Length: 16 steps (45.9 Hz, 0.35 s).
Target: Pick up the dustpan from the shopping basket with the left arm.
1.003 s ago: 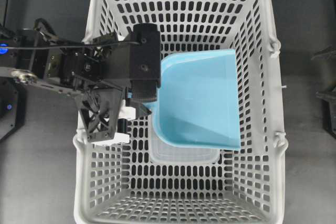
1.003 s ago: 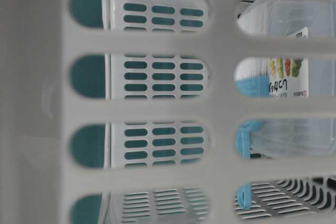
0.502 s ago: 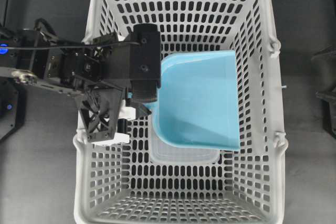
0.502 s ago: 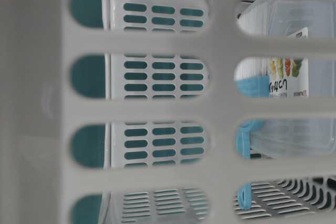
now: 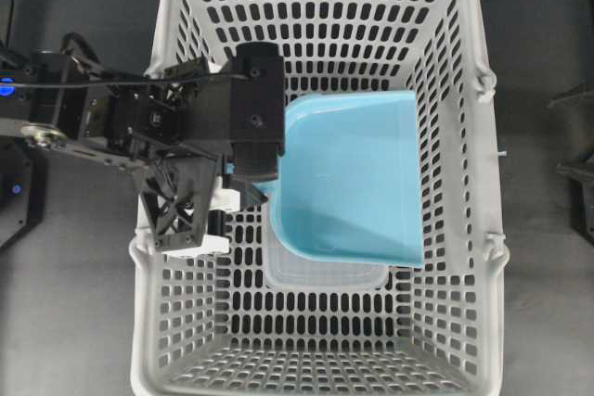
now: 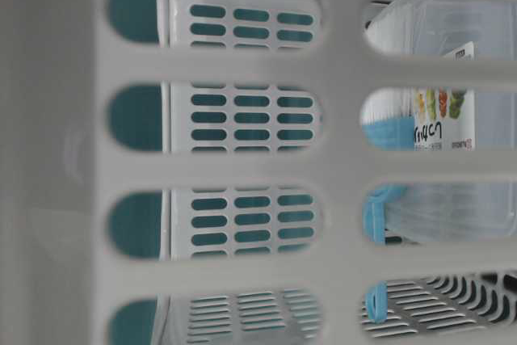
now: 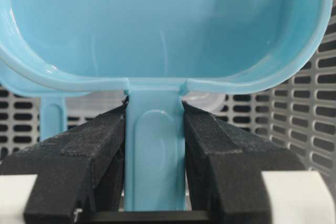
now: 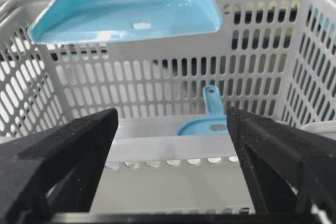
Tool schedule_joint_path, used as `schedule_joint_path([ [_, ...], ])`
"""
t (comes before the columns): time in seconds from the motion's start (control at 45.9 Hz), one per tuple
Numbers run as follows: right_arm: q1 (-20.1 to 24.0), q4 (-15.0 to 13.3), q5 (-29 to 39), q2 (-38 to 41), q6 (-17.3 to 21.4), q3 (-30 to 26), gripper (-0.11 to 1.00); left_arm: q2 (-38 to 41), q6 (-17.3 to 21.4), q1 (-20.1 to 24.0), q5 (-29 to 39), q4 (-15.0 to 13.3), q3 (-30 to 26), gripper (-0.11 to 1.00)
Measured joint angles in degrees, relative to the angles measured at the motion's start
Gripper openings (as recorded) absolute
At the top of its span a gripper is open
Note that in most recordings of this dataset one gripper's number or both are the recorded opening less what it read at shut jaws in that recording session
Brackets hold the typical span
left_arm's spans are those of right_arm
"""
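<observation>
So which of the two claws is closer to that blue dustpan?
The left. The left gripper is clamped on the dustpan by its handle, holding it up over the shopping basket. The right gripper sits open outside the basket, well apart.

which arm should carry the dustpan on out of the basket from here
Left. The left gripper is already shut on the dustpan handle, with the pan raised near the shopping basket rim. The right gripper is open and empty, outside the basket wall.
</observation>
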Motion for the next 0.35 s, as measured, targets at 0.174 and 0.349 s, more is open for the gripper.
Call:
schedule_joint_path([
  [0.174,0.0,0.0,0.0,0.0,0.0,0.0,0.80,0.2,0.0,0.0,-0.1,0.0,0.0,0.28],
  [0.349,0.0,0.0,0.0,0.0,0.0,0.0,0.80,0.5,0.1,0.0,0.0,0.0,0.0,0.28],
])
